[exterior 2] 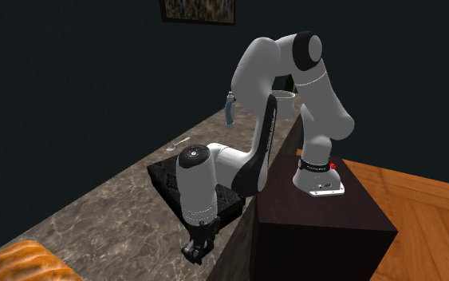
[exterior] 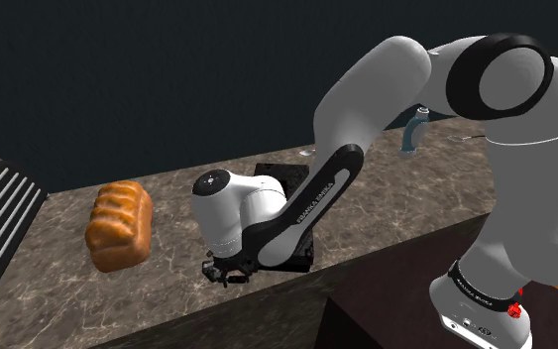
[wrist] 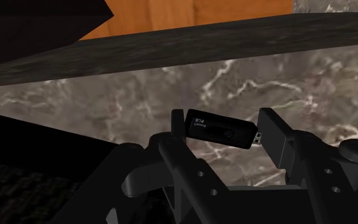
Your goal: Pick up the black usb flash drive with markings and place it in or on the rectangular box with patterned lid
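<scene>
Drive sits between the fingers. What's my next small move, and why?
Probably a short, straight lift. In the wrist view the fingers look closed on both ends of the black usb flash drive, low over the marble counter. The dark rectangular box sits right beside the gripper, so rising first should clear its side before carrying across.

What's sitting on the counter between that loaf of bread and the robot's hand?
Nothing: in the shoulder view, bare marbled counter runs from the loaf to the hand, which clasps the USB stick.
</scene>
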Controlling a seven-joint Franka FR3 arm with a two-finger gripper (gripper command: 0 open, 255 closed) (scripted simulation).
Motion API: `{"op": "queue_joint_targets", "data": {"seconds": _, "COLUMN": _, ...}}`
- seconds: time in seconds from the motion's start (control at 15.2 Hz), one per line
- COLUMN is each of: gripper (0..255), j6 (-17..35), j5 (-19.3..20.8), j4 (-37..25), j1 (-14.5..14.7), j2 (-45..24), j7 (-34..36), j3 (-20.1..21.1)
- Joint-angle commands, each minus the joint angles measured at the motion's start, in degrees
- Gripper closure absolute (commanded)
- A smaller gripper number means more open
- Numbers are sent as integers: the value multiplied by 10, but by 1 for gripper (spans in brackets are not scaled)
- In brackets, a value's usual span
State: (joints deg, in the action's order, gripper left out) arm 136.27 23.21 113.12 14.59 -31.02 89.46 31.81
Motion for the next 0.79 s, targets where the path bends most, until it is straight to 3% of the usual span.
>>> {"op": "queue_joint_targets", "data": {"seconds": 0.0, "gripper": 255, "j6": -2, "j5": 0, "j4": 3, "j1": -1, "j2": -1, "j7": 0, "j3": -1}}
{"op": "queue_joint_targets", "data": {"seconds": 0.73, "gripper": 255, "j6": -45, "j5": -33, "j4": -1, "j1": -18, "j2": 43, "j7": -20, "j3": 23}}
